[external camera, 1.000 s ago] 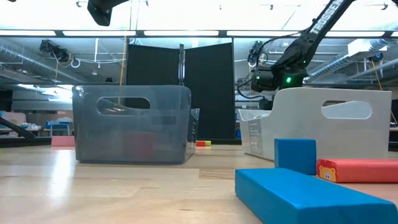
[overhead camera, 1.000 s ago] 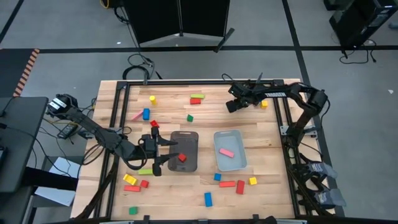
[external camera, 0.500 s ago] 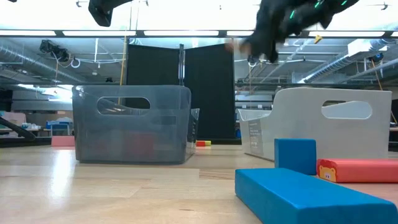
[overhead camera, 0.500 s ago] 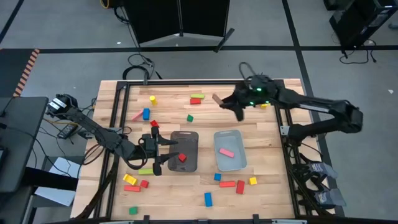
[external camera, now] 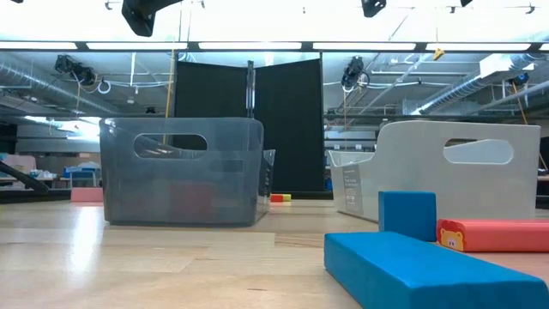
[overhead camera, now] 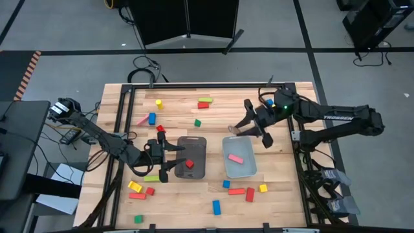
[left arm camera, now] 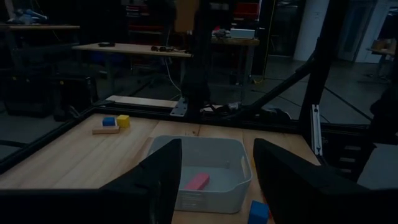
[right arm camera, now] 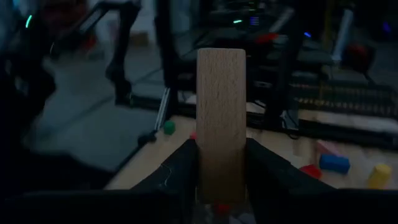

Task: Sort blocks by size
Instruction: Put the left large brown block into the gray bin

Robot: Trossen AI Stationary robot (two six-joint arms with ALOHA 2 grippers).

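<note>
My right gripper (overhead camera: pixel 246 127) hangs above the far rim of the pale tray (overhead camera: pixel 228 169), shut on a tan bar (overhead camera: pixel 234 130). A pink block (overhead camera: pixel 236 158) lies inside that tray. My left gripper (overhead camera: pixel 172 162) hovers open at the left side of the dark grey tray (overhead camera: pixel 197 145), which holds a red block (overhead camera: pixel 189 164); nothing is between its fingers (left arm camera: pixel 163 177). Other blocks lie scattered on the table: red, blue and yellow ones near the front (overhead camera: pixel 240 191), green and yellow ones at the back (overhead camera: pixel 204 102). My right gripper pinches the tan bar by one end (right arm camera: pixel 221 186) between its two fingers (right arm camera: pixel 186 168). The fingers run about level from the table's right and lie along the bar. Most of its length (right arm camera: pixel 221 106) sticks out past the fingertips, clear of the table and the tray.
A blue block (external camera: pixel 412 270), a blue cube (external camera: pixel 407 215) and a red bar (external camera: pixel 497 234) lie close to the near edge. A black frame rail (overhead camera: pixel 119 129) runs along the table's left side. Blue and yellow blocks (left arm camera: pixel 115 121) sit by the right rail.
My right gripper has risen from the table's far right part with the tan bar. It has swung toward the near edge and come over the pale tray's far rim. It rolled about its own axis as it went. The bar is lifted clear.
</note>
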